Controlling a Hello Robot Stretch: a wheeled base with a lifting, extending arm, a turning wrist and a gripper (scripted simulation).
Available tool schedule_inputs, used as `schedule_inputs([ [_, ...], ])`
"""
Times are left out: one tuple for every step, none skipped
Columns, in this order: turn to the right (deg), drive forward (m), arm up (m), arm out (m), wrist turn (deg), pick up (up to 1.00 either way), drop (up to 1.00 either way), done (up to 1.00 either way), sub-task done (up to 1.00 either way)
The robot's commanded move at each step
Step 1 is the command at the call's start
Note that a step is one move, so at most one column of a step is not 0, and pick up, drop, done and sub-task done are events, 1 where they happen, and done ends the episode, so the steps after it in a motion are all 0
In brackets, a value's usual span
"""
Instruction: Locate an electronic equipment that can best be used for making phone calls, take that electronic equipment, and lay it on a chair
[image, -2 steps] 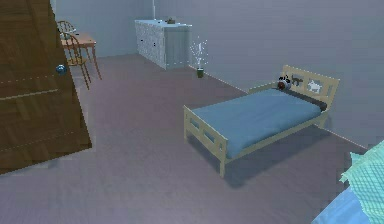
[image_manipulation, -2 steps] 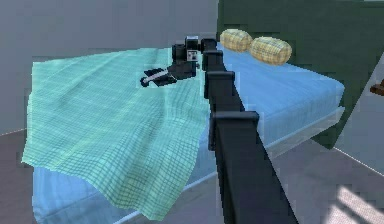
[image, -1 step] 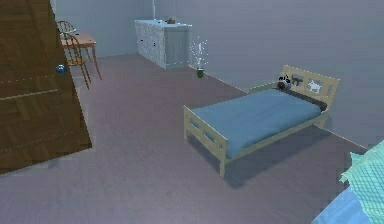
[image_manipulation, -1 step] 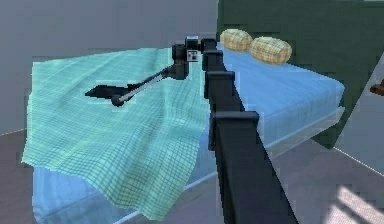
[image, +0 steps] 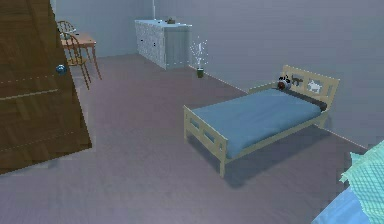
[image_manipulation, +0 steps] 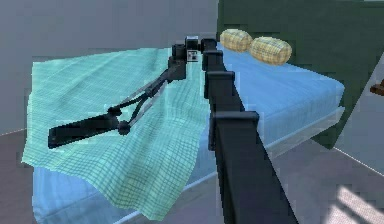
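You find the gripper (image_manipulation: 62, 134), thin and dark, against a rumpled green checked blanket (image_manipulation: 110, 90), left centre; its grip cannot be told. A small dark blob (image: 285, 82) sits at the slatted wooden bed's (image: 215, 135) headboard, right: phone unconfirmed

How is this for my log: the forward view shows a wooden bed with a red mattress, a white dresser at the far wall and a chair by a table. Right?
Not quite: in the forward view the mattress on the wooden bed is blue, not red. The white dresser at the far wall and the chair by the table are as you wrote.
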Motion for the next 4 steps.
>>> schedule_inputs([
  [0.0, 0.0, 0.0, 0.0, -6.0, 0.0, 0.0, 0.0, 0.0],
  [0.0, 0.0, 0.0, -0.46, 0.0, 0.0, 0.0, 0.0, 0.0],
  [-45.0, 0.0, 0.0, 0.0, 0.0, 0.0, 0.0, 0.0, 0.0],
  [-3.0, 0.0, 0.0, 0.0, 0.0, 0.0, 0.0, 0.0, 0.0],
])
